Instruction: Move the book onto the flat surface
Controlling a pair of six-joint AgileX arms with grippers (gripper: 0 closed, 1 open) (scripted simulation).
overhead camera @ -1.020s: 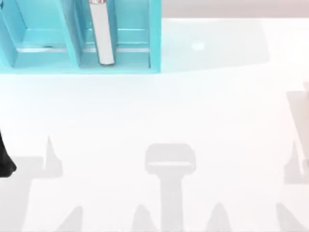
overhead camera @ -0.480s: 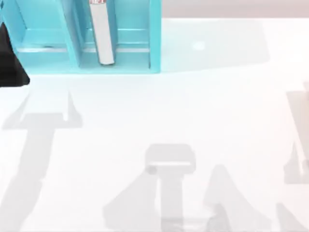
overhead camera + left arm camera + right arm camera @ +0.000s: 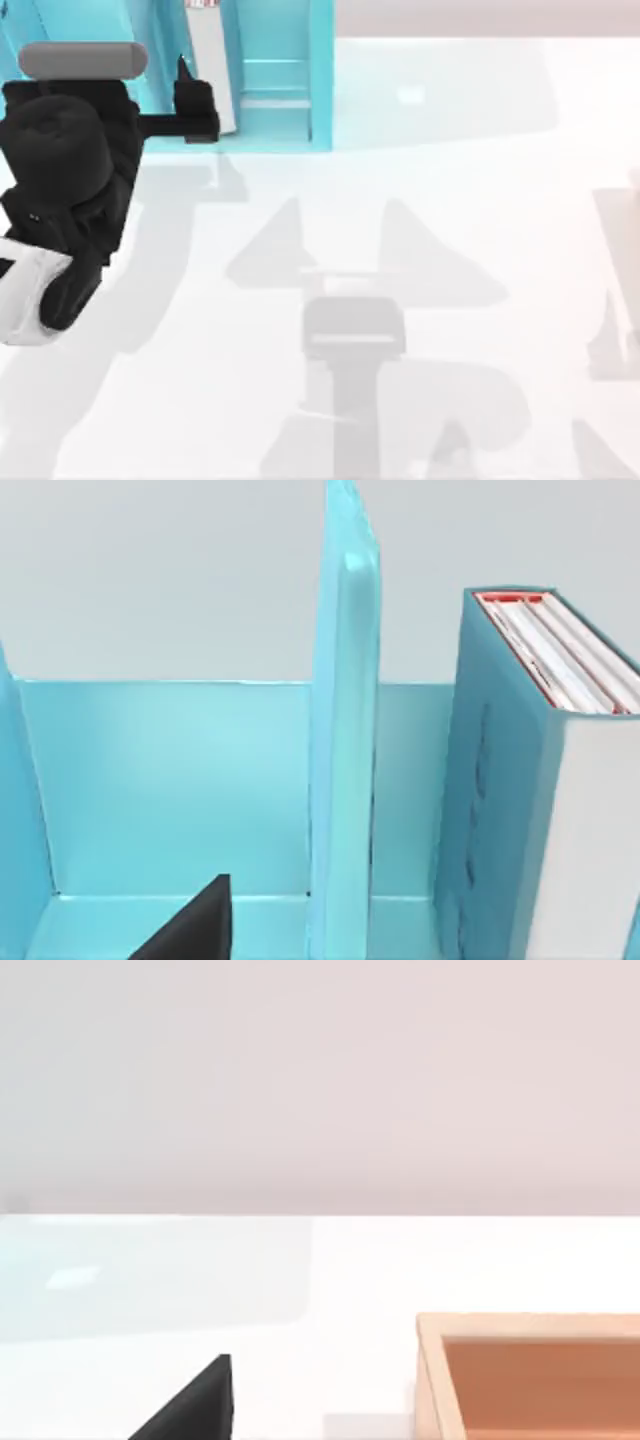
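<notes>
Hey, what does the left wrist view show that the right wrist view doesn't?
The left wrist view shows the turquoise shelf with its upright divider, and the book standing upright in the compartment beyond the divider, its red-and-white mark on the top end. The right wrist view shows the flat surface, glossy white, and the corner of an orange-brown box resting on it. Both share a pale plain background and a dark finger of that arm's own hand at the picture's edge.
</notes>
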